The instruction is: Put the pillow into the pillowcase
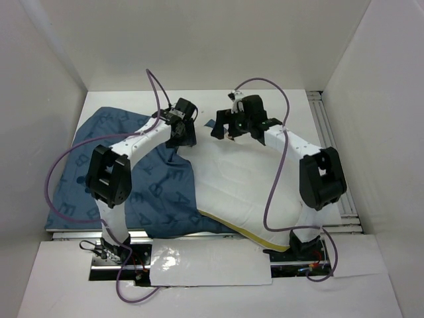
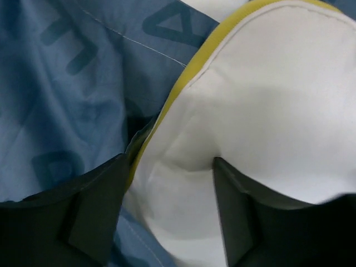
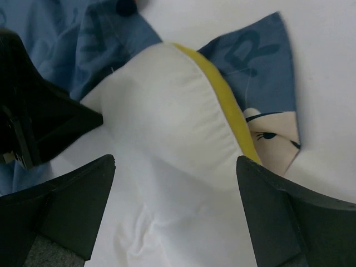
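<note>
The cream-white pillow (image 1: pixel 238 179) lies at centre right of the table, its yellow band along the near edge. The blue pillowcase (image 1: pixel 86 165) lies spread to its left, and a flap of it reaches under the pillow's far corner. My left gripper (image 1: pixel 180 136) is at the pillow's far left corner. In the left wrist view the left gripper (image 2: pixel 169 161) is closing on the pillow (image 2: pixel 267 83) edge by the yellow band, with the pillowcase (image 2: pixel 67 83) beside it. My right gripper (image 1: pixel 228 132) hovers open over the pillow's far edge. In the right wrist view the right gripper (image 3: pixel 175 161) is wide over the pillow (image 3: pixel 161 100).
White walls enclose the table on three sides. An aluminium rail (image 1: pixel 331 132) runs along the right side and another along the front. A pillowcase corner with a mouse face (image 3: pixel 272 139) pokes out past the pillow. The left gripper's body (image 3: pixel 33 122) sits close beside the right gripper.
</note>
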Controlling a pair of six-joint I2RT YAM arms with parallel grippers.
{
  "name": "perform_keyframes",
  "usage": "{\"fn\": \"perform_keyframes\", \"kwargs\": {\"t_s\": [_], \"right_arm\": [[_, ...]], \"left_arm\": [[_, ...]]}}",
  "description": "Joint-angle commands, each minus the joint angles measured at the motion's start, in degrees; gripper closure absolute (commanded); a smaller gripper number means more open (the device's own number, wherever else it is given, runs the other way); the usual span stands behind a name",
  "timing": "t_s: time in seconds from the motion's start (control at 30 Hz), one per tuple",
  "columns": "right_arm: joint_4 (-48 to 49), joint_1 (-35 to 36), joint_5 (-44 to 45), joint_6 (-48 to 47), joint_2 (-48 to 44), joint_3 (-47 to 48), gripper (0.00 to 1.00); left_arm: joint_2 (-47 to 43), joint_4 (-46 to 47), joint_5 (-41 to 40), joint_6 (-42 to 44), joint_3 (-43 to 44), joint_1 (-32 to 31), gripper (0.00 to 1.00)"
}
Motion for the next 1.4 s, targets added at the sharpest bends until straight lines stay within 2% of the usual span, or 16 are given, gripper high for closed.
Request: {"fn": "perform_keyframes", "kwargs": {"t_s": [0.0,0.07,0.13,0.23,0.27,0.43,0.5,0.53,0.6,0.63,0.93,1.07,1.2,1.27,1.33,1.37], "right_arm": [[3.8,0.2,-8.8,-4.7,2.6,1.8,0.03],[4.3,0.2,-12.1,-6.5,4.0,1.3,0.03],[4.3,0.7,-12.8,-8.4,5.2,1.3,0.03],[2.4,1.3,-13.6,-9.7,7.9,2.5,0.05],[1.0,1.9,-13.6,-10.4,9.3,3.5,0.06],[-0.1,1.9,-13.0,-11.1,11.8,4.6,0.13],[-0.1,1.9,-13.6,-11.6,12.3,4.6,0.19],[-0.6,1.4,-14.2,-12.1,12.3,4.6,0.39],[-0.6,1.4,-16.5,-13.2,12.3,4.0,0.65],[0.1,1.4,-16.6,-13.2,12.3,4.0,1.0],[4.3,3.6,-16.9,-13.1,1.9,-4.3,1.0],[4.9,5.5,-18.1,-13.1,-0.9,-6.1,1.0],[5.5,6.2,-12.5,-13.1,-2.2,-7.4,1.0],[4.6,6.2,-11.7,-13.1,-2.2,-7.4,1.0],[3.8,6.2,-8.7,-12.6,-2.2,-7.4,1.0],[3.2,6.2,-7.8,-12.6,-2.2,-8.0,1.0]], "left_arm": [[1.6,1.9,3.5,2.4,2.2,1.1,0.28],[2.2,1.9,3.5,2.4,2.2,2.3,0.42],[2.2,3.5,3.5,3.1,1.4,2.3,0.49],[3.4,3.5,2.3,3.6,1.4,2.8,0.68],[4.2,3.5,2.3,3.6,2.3,2.8,0.77],[5.6,1.7,0.4,3.6,4.5,4.0,1.0],[5.6,1.7,-0.6,4.3,3.9,4.0,1.0],[4.9,2.6,-1.3,4.3,3.4,4.0,1.0],[2.2,6.0,-1.9,5.7,0.8,4.0,1.0],[0.9,7.4,-1.9,6.4,-0.2,4.0,1.0],[-9.7,10.2,-3.3,7.2,-2.2,3.4,1.0],[-9.7,9.7,-3.9,7.2,-1.1,3.4,1.0],[-6.6,7.0,-1.1,7.8,1.0,3.4,1.0],[-4.6,0.6,-0.3,5.8,1.7,4.0,0.86],[-3.9,-1.8,0.4,2.5,-1.7,4.0,0.84],[-5.4,-1.0,1.0,1.9,-4.3,4.0,0.78]]}}
